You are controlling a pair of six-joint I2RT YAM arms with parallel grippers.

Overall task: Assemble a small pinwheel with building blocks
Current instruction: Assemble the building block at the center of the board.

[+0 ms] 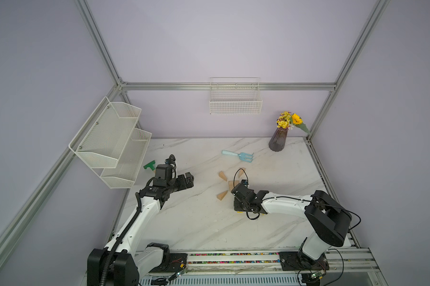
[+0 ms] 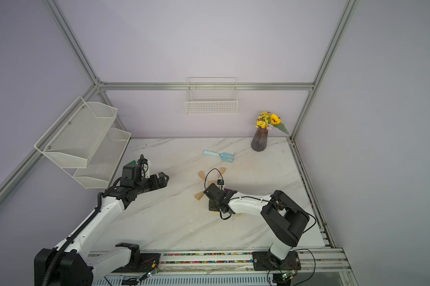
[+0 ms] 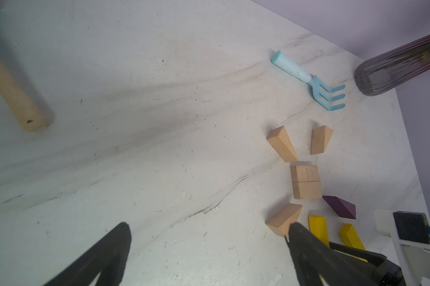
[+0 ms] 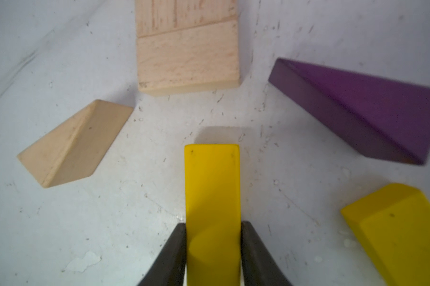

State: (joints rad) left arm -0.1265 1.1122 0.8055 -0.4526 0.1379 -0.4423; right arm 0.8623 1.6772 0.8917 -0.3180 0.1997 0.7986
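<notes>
Closed partway, my right claw (image 4: 213, 224) presses both black fingers (image 4: 174, 252) flat against the sides of a flat yellow bar (image 4: 212, 178). Only my right wrist view shows that grip, because in both top views my own arm covers it. Whether the bar rests on the white marble table (image 4: 60, 235) or hangs just above it, I cannot tell. A second flat yellow bar (image 4: 402, 227) lies near it, cut off at the picture's edge.

Past the held bar's end comes a gap of bare table, then the hub: two tan rectangular wooden blocks (image 4: 188, 57) flush side by side, the farther one cropped. A near tan wooden wedge (image 4: 78, 143) and a dark purple wedge (image 4: 372, 109) flank that gap.

My left wrist view lays out the whole pinwheel (image 3: 305, 180), mid-table. I count three tan wedges, one purple, two hub blocks and two yellow bars. The two far tan wedges (image 3: 282, 143) point at the hub's far corners.

Beyond them lie one light-blue toy rake (image 3: 310, 79) and one ribbed purple glass vase (image 3: 402, 64). Its yellow flowers (image 1: 289, 120) show only from above.

My left claw (image 3: 209, 225) is spread wide with nothing in it, well apart from the blocks. A wooden-handled toy hammer (image 3: 13, 91) lies off to its side, its green head mostly cropped.
</notes>
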